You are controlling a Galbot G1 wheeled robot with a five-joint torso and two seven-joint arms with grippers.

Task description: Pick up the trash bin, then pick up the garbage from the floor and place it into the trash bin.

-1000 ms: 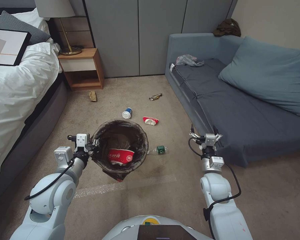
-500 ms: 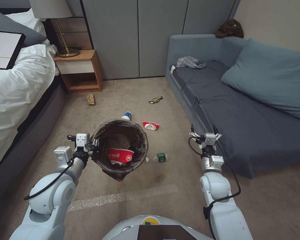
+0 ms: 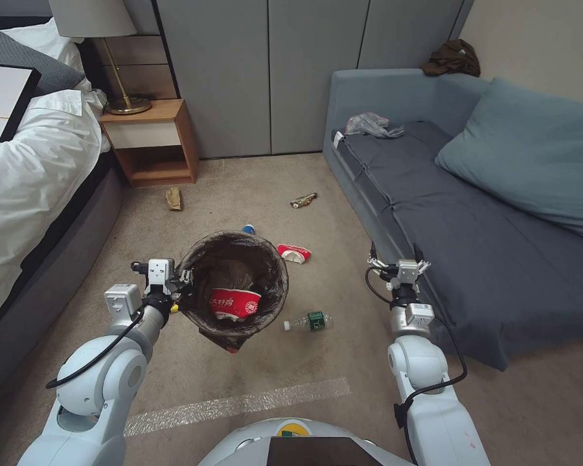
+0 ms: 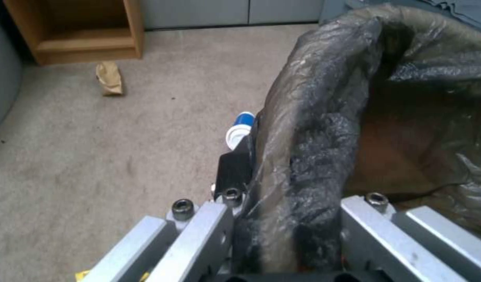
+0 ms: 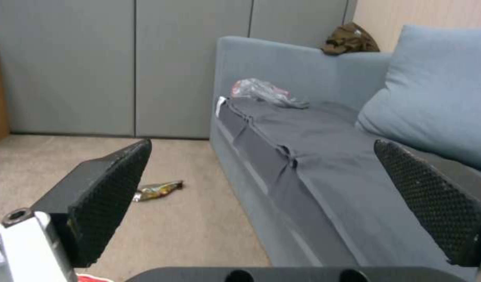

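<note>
One trash bin (image 3: 233, 285) hangs above the floor (image 3: 252, 194), the left gripper (image 3: 182, 279) clenched on its bag-lined rim; one crushed red-white cup (image 3: 234, 303) lies inside. Six litter pieces lie on the carpet around the bin: a blue-white cup (image 3: 248, 229) just behind it, a second crushed red cup (image 3: 294, 253) beside its far right edge, a clear bottle (image 3: 308, 321) near its right side, a yellow piece by its left side, and a shiny wrapper (image 3: 302, 200) and brown paper (image 3: 173, 198) farther behind. The right gripper (image 3: 396, 257) hovers released, well right of the bin.

Litter-strewn carpet (image 3: 252, 188), perhaps taped
</note>
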